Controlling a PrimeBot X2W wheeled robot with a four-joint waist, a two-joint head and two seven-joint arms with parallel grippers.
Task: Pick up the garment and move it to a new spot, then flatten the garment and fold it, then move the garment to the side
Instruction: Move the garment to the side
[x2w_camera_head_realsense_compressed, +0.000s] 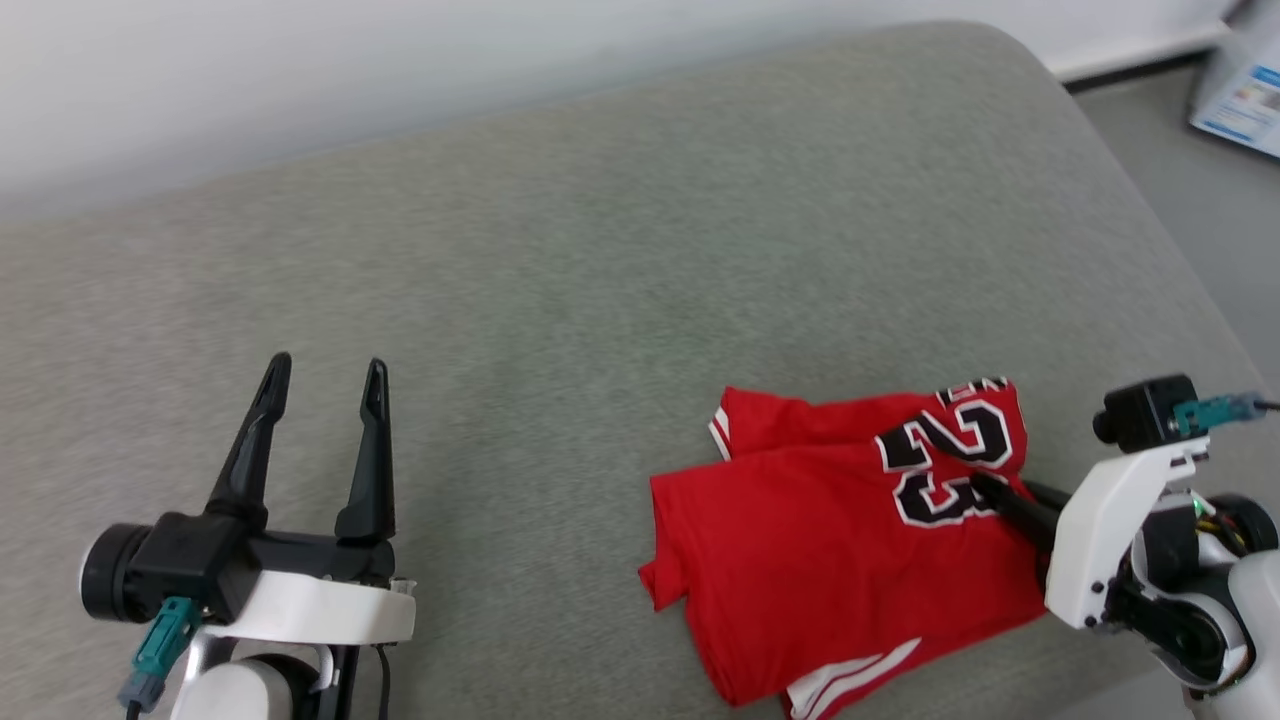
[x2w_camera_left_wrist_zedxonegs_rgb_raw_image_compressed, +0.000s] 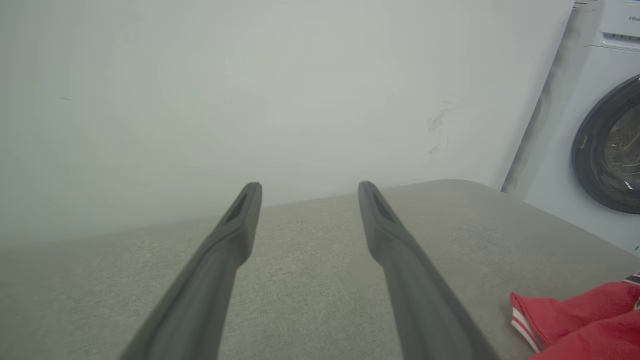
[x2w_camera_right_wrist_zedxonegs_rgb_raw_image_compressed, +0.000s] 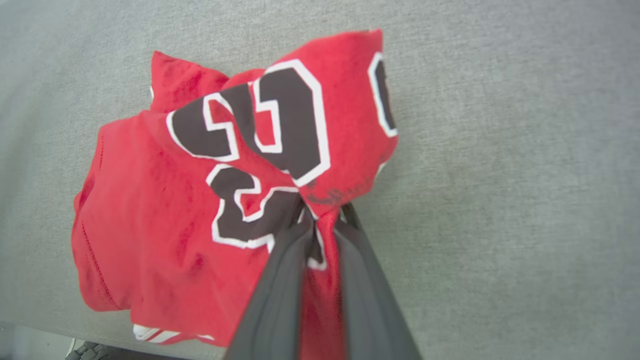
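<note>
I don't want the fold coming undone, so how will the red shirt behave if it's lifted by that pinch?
Probably floppy: the shirt bunches into a peak where the right gripper pinches it, so folded layers would likely sag open. Likely light, being thin cloth. The textured cushion should resist sliding.

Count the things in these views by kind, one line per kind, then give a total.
Grippers: 2 (left gripper, right gripper)
Red jersey T-shirt: 1
Grey cushioned surface: 1
Washing machine: 1
Total: 5
</note>
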